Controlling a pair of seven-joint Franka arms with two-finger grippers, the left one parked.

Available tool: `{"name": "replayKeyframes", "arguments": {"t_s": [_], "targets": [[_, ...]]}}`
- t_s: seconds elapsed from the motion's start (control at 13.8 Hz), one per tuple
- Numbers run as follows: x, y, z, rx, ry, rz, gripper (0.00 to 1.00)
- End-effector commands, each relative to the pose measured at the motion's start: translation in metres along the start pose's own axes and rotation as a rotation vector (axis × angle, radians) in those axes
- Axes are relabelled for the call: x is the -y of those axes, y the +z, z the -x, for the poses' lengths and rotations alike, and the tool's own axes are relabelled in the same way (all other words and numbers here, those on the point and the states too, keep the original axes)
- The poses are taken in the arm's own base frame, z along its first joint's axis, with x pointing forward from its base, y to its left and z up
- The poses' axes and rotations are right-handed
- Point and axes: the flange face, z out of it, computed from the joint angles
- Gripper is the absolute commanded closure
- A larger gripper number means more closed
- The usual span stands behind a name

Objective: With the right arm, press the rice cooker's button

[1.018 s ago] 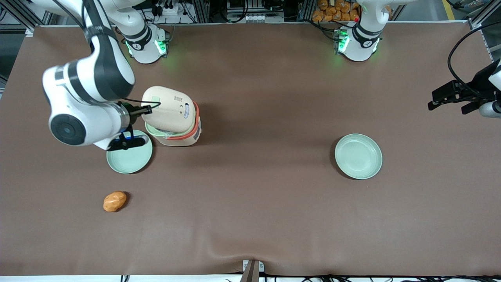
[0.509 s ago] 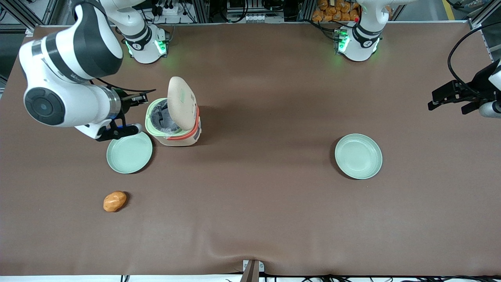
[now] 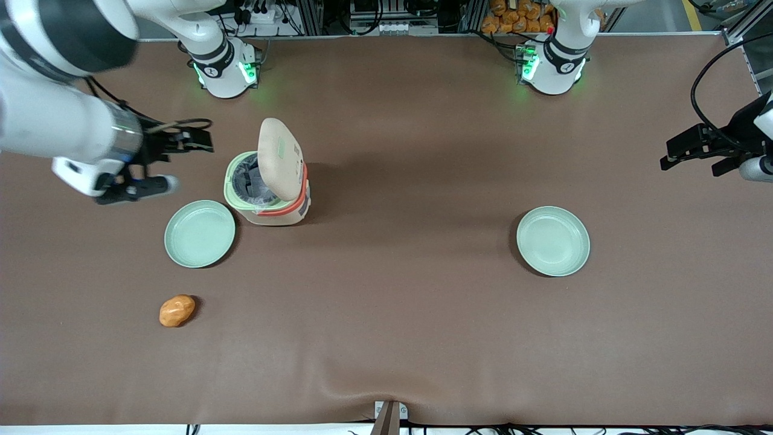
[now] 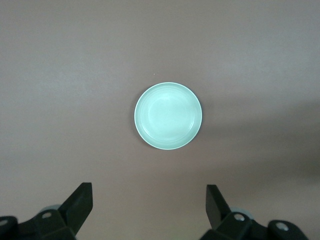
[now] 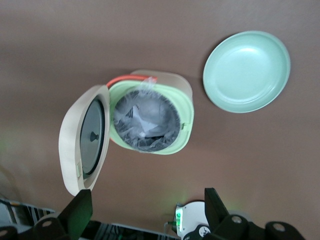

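The cream rice cooker (image 3: pixel 273 212) stands with its lid (image 3: pixel 279 158) swung up, showing the pale green rim and the dark inner pot with crinkled clear plastic in it. Its orange-red band runs around the side facing the parked arm's end. My right gripper (image 3: pixel 196 139) is open and empty, raised above the table beside the cooker, toward the working arm's end, clear of it. In the right wrist view the open cooker (image 5: pixel 186 120) and its lid (image 5: pixel 80 142) appear above the spread fingers of the gripper (image 5: pixel 147 215).
A pale green plate (image 3: pixel 200 234) lies beside the cooker, nearer the front camera, and shows in the right wrist view (image 5: pixel 246 71). An orange lump (image 3: pixel 177 310) lies nearer still. A second green plate (image 3: pixel 552 241) sits toward the parked arm's end, also in the left wrist view (image 4: pixel 168 116).
The cooker lid sprang from nearly closed to fully upright. My right gripper left the cooker's front edge and drew back toward the working arm's end, rising.
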Motion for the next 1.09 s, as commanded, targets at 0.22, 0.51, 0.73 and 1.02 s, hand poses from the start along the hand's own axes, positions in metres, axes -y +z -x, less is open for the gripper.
{"name": "replayKeyframes", "arguments": {"t_s": [0.22,0.51,0.73,1.02], "targets": [[-0.043,-0.057,0.029,-0.131,0.083,0.162,0.00],[-0.095,-0.077,0.032,-0.211,0.010,0.169,0.00],[-0.112,-0.065,0.023,-0.211,0.047,0.164,0.00],[-0.120,-0.062,0.022,-0.214,0.096,0.166,0.00]]}}
